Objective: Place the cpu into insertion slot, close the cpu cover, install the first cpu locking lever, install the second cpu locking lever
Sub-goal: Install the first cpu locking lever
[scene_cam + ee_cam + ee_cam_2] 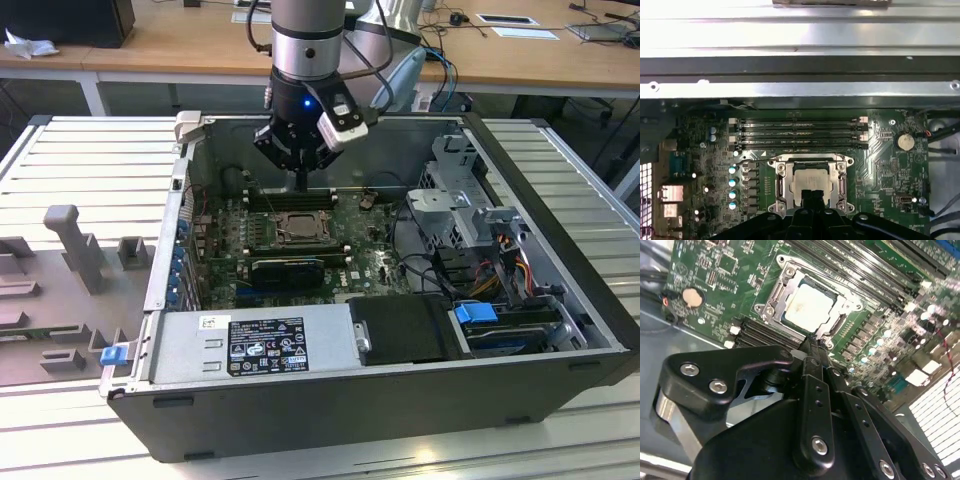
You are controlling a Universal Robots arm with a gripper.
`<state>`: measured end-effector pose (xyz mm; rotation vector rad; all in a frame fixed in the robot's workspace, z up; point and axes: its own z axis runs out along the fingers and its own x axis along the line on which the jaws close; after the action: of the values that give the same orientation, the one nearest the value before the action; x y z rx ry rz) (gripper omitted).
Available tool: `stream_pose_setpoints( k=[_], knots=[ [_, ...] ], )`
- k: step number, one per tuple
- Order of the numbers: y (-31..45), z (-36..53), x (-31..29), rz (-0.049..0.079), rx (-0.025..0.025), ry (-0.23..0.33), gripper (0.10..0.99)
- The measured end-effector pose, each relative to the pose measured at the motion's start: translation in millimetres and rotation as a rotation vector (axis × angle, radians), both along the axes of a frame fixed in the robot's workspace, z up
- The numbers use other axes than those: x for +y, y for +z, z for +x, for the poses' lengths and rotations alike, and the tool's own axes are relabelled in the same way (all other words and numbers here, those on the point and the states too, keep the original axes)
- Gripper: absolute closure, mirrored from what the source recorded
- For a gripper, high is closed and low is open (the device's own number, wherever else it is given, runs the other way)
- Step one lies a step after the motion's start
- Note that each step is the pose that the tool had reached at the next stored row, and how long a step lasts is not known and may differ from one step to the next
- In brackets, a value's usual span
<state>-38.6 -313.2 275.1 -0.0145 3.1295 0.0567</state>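
In the exterior view my gripper [300, 183] hangs inside the open computer case, just above the insertion slot [298, 228] on the green board. The cpu [810, 307] [812, 180] lies flat in the slot, its pale silver top facing up. The cpu cover [840, 316] [781, 182] lies down around the chip, which shows through the cover's window. In both wrist views my gripper [812, 342] [813, 195] is shut with nothing in it, tips close over the socket's edge. I cannot make out how the locking levers stand.
Long black memory slots [800, 132] run beside the socket. A coin battery [904, 141] sits on the board. The case's metal wall [800, 75] rises behind. A power supply [260, 345] and a drive cage [470, 200] crowd the case. Grey fixtures [70, 240] stand outside it.
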Motion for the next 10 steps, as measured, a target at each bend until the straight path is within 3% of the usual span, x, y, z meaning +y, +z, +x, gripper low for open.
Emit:
stream_pose_setpoints(
  k=[5, 10],
  knots=[
    [-1.0, 0.0, 0.0, 0.000, 0.0001, 0.125, 0.980],
    [-1.3, -5.6, 0.0, 0.000, -0.0003, 0.153, 0.980]
  ],
)
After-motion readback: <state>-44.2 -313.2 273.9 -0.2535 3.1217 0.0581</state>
